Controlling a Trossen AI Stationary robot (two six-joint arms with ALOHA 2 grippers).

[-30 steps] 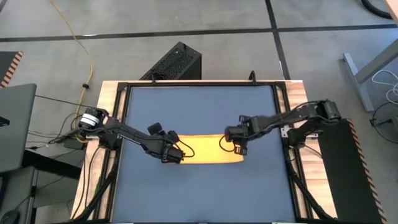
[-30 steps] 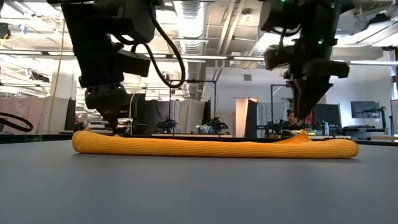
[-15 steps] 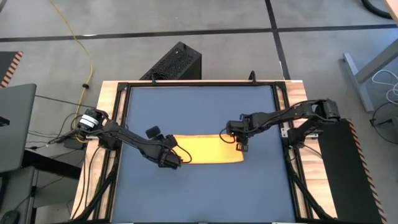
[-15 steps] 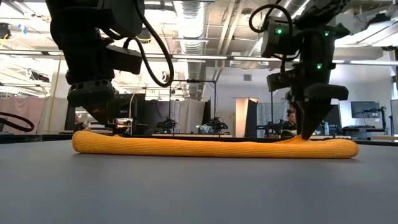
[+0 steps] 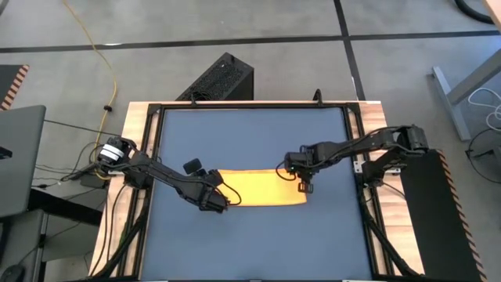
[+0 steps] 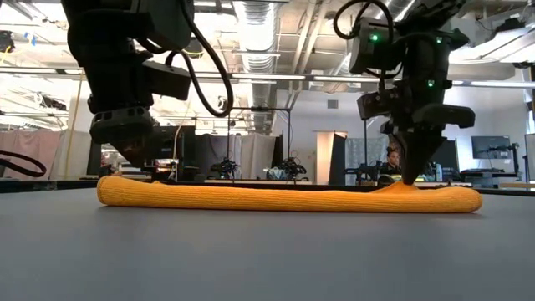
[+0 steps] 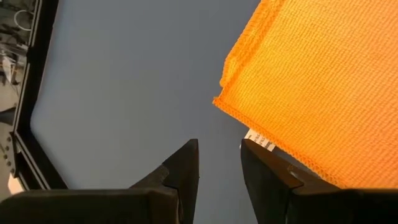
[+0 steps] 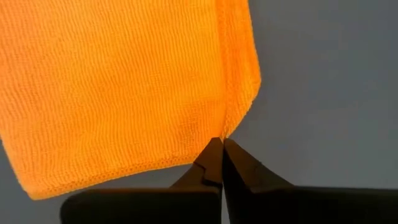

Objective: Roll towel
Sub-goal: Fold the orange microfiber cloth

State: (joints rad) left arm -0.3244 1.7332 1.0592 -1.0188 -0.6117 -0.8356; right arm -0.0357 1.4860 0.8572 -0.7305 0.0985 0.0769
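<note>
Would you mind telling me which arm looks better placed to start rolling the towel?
Probably the right. The right gripper is shut on the towel edge, pinching up a small peak. The left gripper is open beside the other end, holding nothing.

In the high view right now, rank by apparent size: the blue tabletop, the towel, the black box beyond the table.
1. Blue tabletop, clearly largest.
2. Towel and black box: similar in apparent area, and the arms cover the towel's ends, so I won't rank them.

Bare table (image 5: pixel 250 133) surrounds the towel (image 5: pixel 254 188); both arms crowd its two ends.
</note>
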